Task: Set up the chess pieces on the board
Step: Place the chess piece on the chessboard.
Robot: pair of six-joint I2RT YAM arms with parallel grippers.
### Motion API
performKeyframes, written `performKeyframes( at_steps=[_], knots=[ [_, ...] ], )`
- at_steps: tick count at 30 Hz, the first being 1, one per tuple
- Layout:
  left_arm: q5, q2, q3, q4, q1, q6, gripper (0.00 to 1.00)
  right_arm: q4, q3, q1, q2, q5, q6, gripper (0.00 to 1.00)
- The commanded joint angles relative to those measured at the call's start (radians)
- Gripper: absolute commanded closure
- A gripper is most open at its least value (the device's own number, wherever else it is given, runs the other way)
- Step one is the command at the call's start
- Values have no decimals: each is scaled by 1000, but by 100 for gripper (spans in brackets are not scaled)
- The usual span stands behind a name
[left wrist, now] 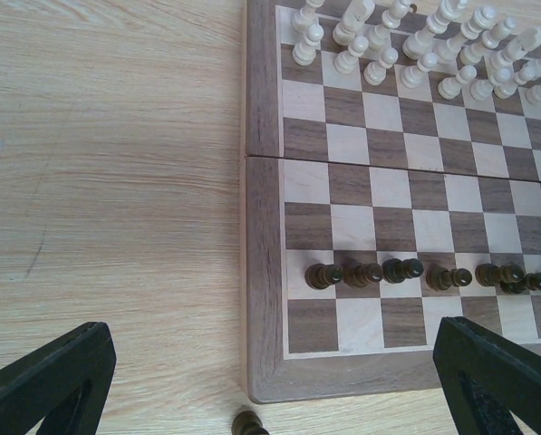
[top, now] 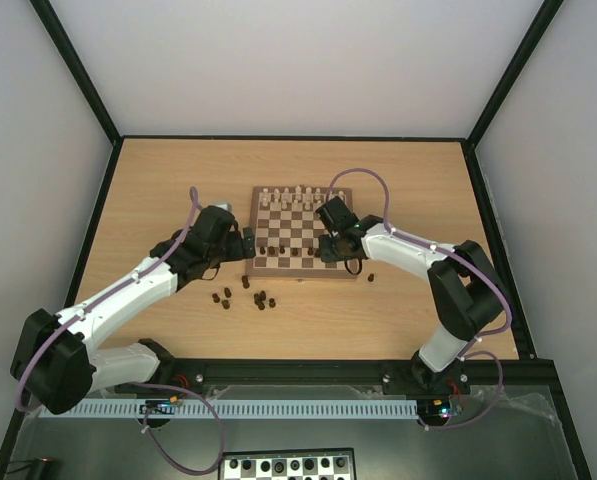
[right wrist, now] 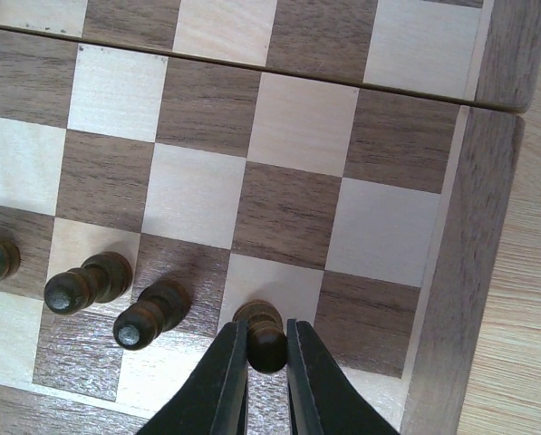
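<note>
The right claw (right wrist: 266, 328) gripped a dark pawn (right wrist: 261, 314) upright at a pale square near the board's (right wrist: 460, 272) border, best seated centred before release, while the left claw (left wrist: 270, 362) gaped empty.

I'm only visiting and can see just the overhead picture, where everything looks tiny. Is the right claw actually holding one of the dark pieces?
Observer: Yes. The right wrist view shows the right gripper shut on a dark pawn over a light square in the pawn row.
Operator: Is that the last square of the row?
Observer: No. One dark square lies bare between it and the board border.
Operator: And the left claw?
Observer: The left gripper is wide open and holds nothing. Its camera also shows a loose dark piece on the table, just off the board's near edge.
</note>
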Motion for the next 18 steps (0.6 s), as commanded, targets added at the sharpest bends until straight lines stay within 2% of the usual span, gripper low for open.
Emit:
performKeyframes(
  at_steps=[1, 5, 10, 18],
  knots=[
    [-15, 5, 22, 10, -5, -6, 1, -53, 30, 9, -5, 26, -5, 88],
    [-15, 2, 22, 9, -5, -6, 1, -57, 33, 12, -6, 28, -5, 86],
    [-15, 3, 22, 9, -6, -7, 1, -62, 37, 15, -7, 34, -4, 75],
    [-16, -2, 21, 6, -6, -8, 1, -66, 39, 19, -24, 34, 1, 67]
  ],
)
